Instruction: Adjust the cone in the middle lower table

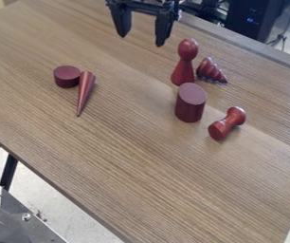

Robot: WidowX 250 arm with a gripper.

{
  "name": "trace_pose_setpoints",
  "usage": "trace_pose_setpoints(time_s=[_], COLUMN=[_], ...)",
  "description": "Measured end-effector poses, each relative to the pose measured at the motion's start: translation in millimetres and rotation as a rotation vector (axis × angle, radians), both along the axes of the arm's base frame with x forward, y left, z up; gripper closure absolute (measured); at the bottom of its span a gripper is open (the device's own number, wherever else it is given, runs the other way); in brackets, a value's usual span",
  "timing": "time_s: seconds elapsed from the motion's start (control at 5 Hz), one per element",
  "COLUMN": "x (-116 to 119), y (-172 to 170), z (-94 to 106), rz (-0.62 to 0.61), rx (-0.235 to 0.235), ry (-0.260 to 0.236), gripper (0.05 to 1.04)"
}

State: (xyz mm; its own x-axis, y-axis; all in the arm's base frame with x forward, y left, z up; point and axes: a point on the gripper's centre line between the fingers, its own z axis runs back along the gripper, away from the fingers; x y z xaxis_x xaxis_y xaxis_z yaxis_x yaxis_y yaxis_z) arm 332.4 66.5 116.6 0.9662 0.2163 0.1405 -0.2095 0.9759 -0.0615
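I count six wooden pieces on the one table (135, 190), all dark red: one cone (86, 90), one disc (67, 77), one cylinder (190, 103), one pawn (184, 64), one ridged piece (209, 70) and one dumbbell (228, 123). Take the middle of my view as the dial's centre, twelve at the top, and the cone is at ten o'clock. It lies on its side, its tip pointing between six and seven, nearer six, and its broad end the opposite way; the long axis runs between those two, close to the twelve-six line. The disc sits flat just beside the broad end, on its nine o'clock side; whether they touch, I can't tell. One black gripper (141, 40) hangs at twelve, pointing down, its two fingers wide apart with a gap between them and nothing held. The pawn stands upright at one o'clock, and just beside it the ridged piece lies on its side, tip towards four or five. The cylinder stands on end at two, near the pawn's foot. At three lies the dumbbell, tilted across from two o'clock to eight. Past the table's far edge, towards one o'clock, stands one black box (254, 14) with small blue lights.
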Motion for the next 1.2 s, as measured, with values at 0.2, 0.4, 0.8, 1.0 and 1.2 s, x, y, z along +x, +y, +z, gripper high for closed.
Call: trace_pose_setpoints(time_s=[0.2,0.4,0.8,1.0,1.2], x=[-2.9,-18.5,-39.4,-47.3,-45.4], y=[-1.7,2.3,18.8,21.1,34.1], z=[-11.4,-21.9,-37.5,-43.9,-43.6], rz=[-0.001,0.014,0.114,0.166,0.209], rx=[-0.011,-0.045,-0.071,-0.074,-0.081], ry=[0.037,0.096,0.149,0.174,0.194], gripper=[0.083,0.083,0.083,0.083,0.083])
